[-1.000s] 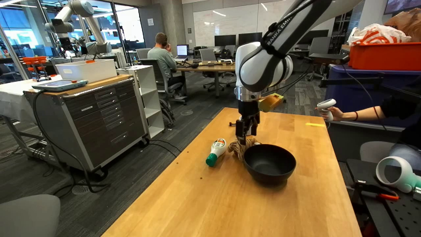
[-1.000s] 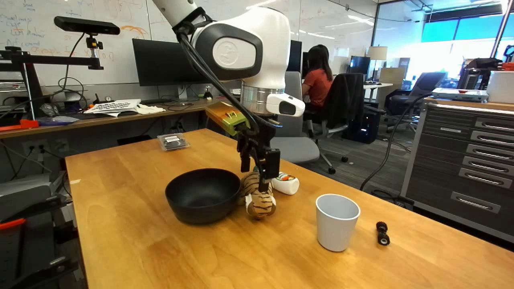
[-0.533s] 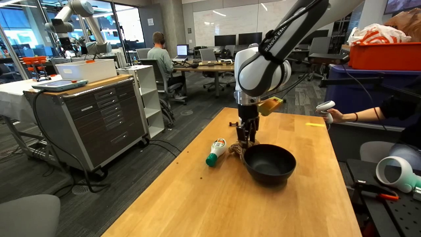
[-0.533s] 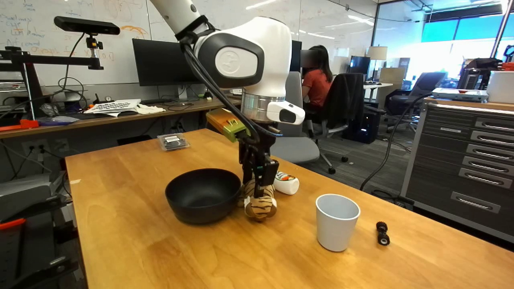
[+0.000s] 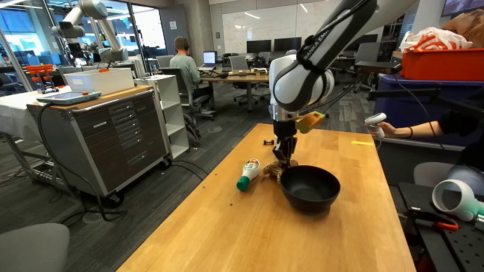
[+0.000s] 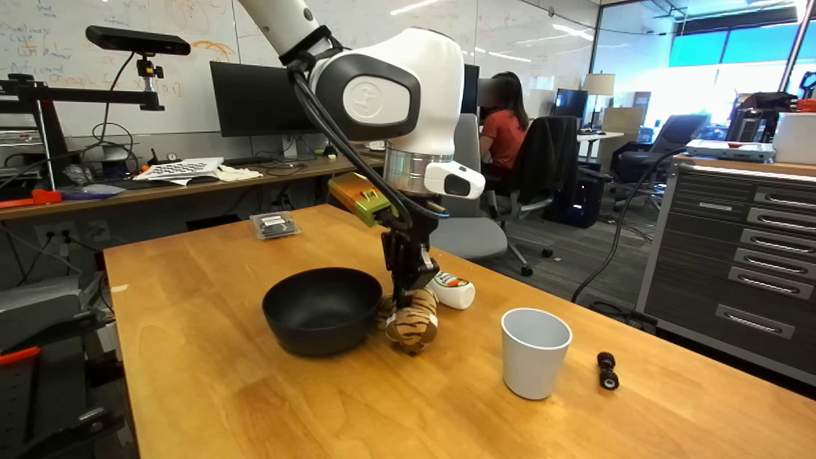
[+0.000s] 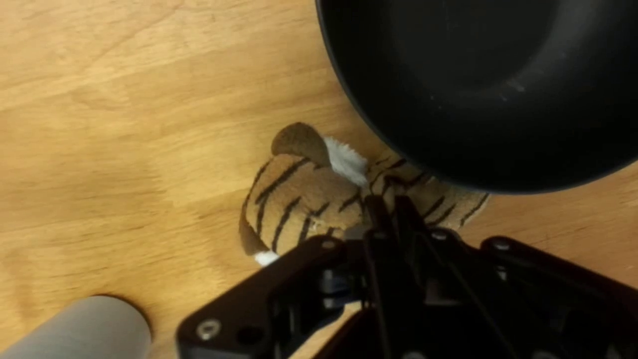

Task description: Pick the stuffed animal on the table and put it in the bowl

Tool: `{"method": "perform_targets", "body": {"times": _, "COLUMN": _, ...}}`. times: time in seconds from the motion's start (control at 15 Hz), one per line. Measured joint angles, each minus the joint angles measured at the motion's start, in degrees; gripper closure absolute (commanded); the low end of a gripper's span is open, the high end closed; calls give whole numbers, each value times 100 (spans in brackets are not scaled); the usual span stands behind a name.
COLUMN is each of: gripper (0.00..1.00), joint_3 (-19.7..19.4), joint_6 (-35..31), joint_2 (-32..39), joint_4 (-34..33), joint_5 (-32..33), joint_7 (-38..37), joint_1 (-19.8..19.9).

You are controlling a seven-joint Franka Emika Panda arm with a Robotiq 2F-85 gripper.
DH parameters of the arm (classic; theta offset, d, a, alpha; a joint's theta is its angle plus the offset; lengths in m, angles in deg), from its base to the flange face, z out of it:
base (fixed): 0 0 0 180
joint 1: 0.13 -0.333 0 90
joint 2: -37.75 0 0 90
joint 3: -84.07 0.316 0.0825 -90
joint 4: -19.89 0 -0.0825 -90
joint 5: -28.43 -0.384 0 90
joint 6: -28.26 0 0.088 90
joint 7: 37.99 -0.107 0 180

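In an exterior view, the black two-fingered gripper [image 5: 285, 163] pointed down onto the small tan-brown striped plush animal [image 5: 271, 171], which was lying on the light-wood table [image 5: 242, 234] between the white bottle with green cap [image 5: 249, 173] and the wide round black bowl [image 5: 311, 189]. In an exterior view, the grey-white tapered cup [image 6: 535, 363] was standing upright, apart from the animal. In the wrist view, the fingers [image 7: 377, 214] were clenched, grasping the animal by its body.

Overexposed window [image 6: 695, 89] beyond a bright, softly shadowed table [image 6: 210, 382].
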Motion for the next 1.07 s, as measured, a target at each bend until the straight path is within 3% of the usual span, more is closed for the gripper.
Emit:
{"method": "perform_targets", "body": {"times": 0.6, "gripper": 95, "joint_3": -39, "joint_6": 23, "joint_2": -273, "joint_4": -108, "joint_5": 5, "joint_7": -38, "joint_1": 89}}
{"method": "perform_targets", "body": {"times": 0.87, "gripper": 95, "joint_3": -41, "joint_6": 246, "joint_2": -932, "joint_4": -27, "joint_5": 10, "joint_7": 171, "joint_1": 241}}
{"method": "perform_targets", "body": {"times": 1.07, "gripper": 95, "joint_3": -41, "joint_6": 775, "joint_2": -1710, "joint_4": 162, "joint_5": 10, "joint_7": 547, "joint_1": 341}}
